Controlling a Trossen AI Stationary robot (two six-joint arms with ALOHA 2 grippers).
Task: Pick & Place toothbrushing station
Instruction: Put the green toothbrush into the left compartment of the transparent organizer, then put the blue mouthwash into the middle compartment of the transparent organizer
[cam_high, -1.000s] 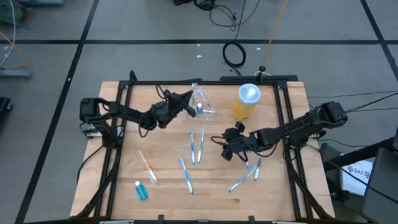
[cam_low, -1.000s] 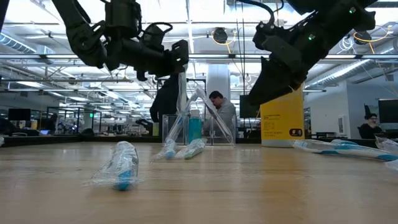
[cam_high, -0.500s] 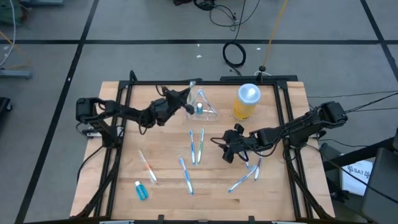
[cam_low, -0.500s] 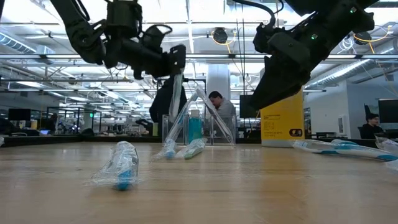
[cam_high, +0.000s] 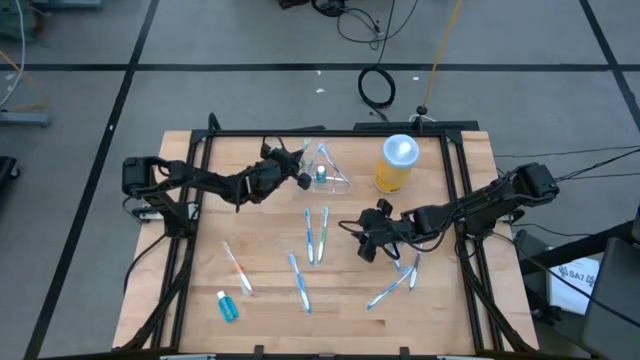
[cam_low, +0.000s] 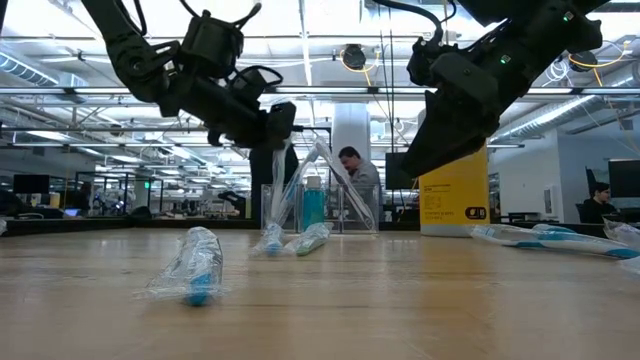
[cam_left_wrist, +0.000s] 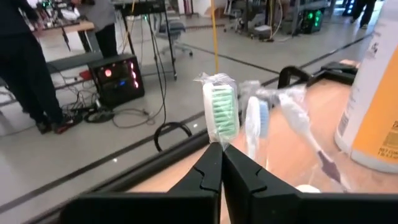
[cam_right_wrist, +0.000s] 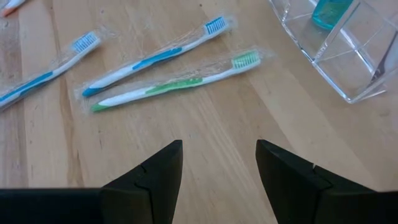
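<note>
Wooden tabletop (cam_high: 270, 300), framed by black rails, with an open workshop hall behind it.

- Toothbrushing station (cam_high: 330, 172): you will find this clear plastic holder standing at the far middle of the table, just beside the yellow jar (cam_high: 396, 163). A blue bottle and two wrapped brushes leaning together sit in it.
- Left gripper (cam_high: 300, 168): raised at the station's left side, fingers pinched tight on a wrapped green-bristled toothbrush (cam_left_wrist: 219, 112), held upright with the head on top.
- Right gripper (cam_high: 362, 240): hovering over the table's middle right, fingers half open, gripping nothing.
- Loose stock on the boards: a blue and a green wrapped brush pair (cam_high: 317, 235) at centre; another blue brush (cam_high: 300, 282) nearer you; an orange one (cam_high: 237, 268) to the left; a small blue tube (cam_high: 227, 305) at the near left; more brushes (cam_high: 395, 284) at the near right.
</note>
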